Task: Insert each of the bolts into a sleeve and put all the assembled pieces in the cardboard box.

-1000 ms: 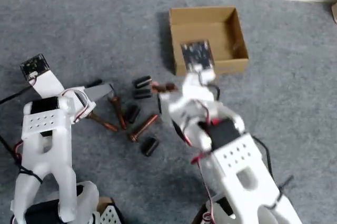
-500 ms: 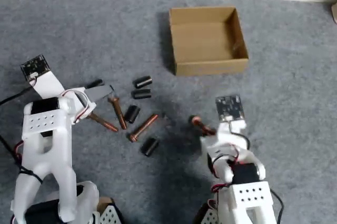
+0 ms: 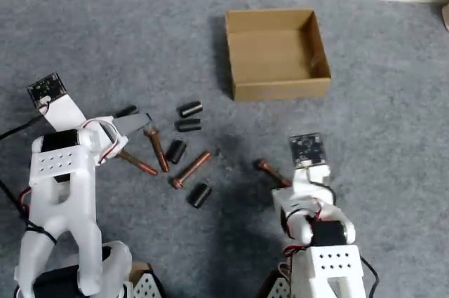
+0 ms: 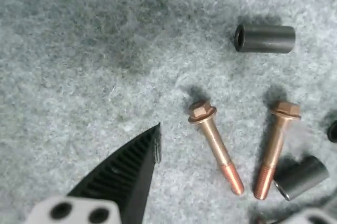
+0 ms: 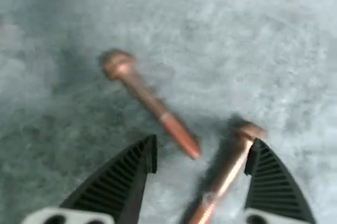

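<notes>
As its pincer gapes, right arm overhangs bolts.

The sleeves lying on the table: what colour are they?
The sleeves are matte black, seen best in the left wrist view.

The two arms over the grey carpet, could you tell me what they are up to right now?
No bolt sits in a sleeve yet, and the cardboard box is empty. The right gripper hangs open over two bolts that lie apart from the main pile, one of them between its fingers but not clamped. The left gripper is open and holds nothing, beside the other bolts and the black sleeves scattered in the middle.
</notes>
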Robot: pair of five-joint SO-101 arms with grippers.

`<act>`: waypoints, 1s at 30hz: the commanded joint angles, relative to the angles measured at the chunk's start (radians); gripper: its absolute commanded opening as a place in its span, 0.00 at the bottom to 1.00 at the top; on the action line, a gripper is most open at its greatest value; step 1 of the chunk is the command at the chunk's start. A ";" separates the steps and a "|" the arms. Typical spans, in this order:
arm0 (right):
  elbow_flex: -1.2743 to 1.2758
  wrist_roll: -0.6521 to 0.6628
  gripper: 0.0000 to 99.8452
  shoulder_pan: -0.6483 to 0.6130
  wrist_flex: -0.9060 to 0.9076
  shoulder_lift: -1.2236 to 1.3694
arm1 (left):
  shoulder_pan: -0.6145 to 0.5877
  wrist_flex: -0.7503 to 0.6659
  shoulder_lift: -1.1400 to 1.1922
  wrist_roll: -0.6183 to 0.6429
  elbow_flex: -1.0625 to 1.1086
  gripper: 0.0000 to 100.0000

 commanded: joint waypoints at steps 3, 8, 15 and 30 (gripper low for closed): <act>-0.024 0.014 0.22 -0.143 0.005 -0.002 | 0.022 -0.012 -0.021 -0.005 -0.004 0.49; -0.148 0.064 0.22 -0.193 0.030 0.105 | 0.022 -0.012 -0.021 -0.005 -0.004 0.49; -0.348 0.107 0.22 -0.191 -0.013 0.464 | 0.022 -0.014 -0.021 -0.005 -0.004 0.49; -0.392 0.112 0.22 -0.189 -0.243 1.012 | 0.022 -0.014 -0.021 -0.005 -0.002 0.49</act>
